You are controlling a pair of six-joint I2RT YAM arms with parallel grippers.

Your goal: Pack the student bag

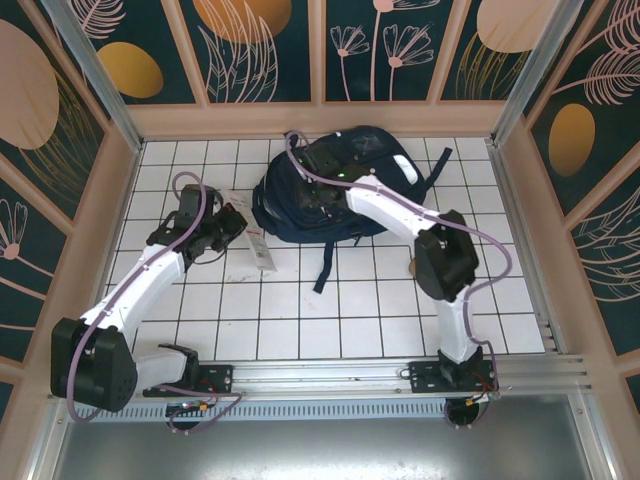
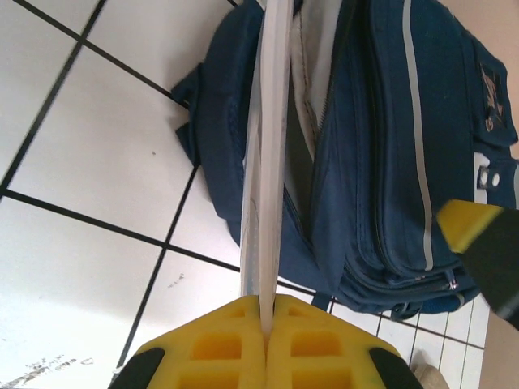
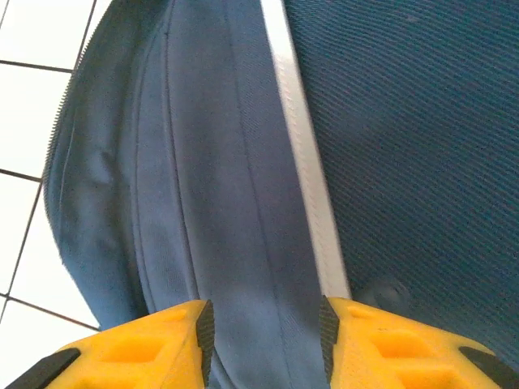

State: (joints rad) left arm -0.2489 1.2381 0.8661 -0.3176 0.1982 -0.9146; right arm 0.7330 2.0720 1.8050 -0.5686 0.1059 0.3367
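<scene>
top external puts the student bag (image 1: 290, 210) at the far middle of the white tiled table (image 1: 300, 320). one dark strap (image 1: 325, 265) trails toward the near side. my left gripper (image 1: 235, 222) sits just left of the bag, and my right arm reaches in over the top of the bag from the right.

left wrist gives me what that view can't: the left gripper's yellow fingers (image 2: 219, 340) are closed tight on a thin white flat item (image 2: 263, 162), seen edge-on. it runs out ahead of the fingers and crosses in front of the bag's gaping zip opening (image 2: 320, 105), where pale lining shows. a yellow finger (image 2: 474, 227) of the other arm pokes in at the right edge, over the bag's side.

right wrist is pressed close to the bag. the right gripper (image 3: 263, 324) has its fingers partway apart, straddling a smooth band of navy fabric beside the white stripe (image 3: 304, 162). no fold is bunched between them, and i can't tell whether the pads touch the cloth.

from above, the white item angles toward the near right, its free end held over the tiles just near-left of the bag.
</scene>
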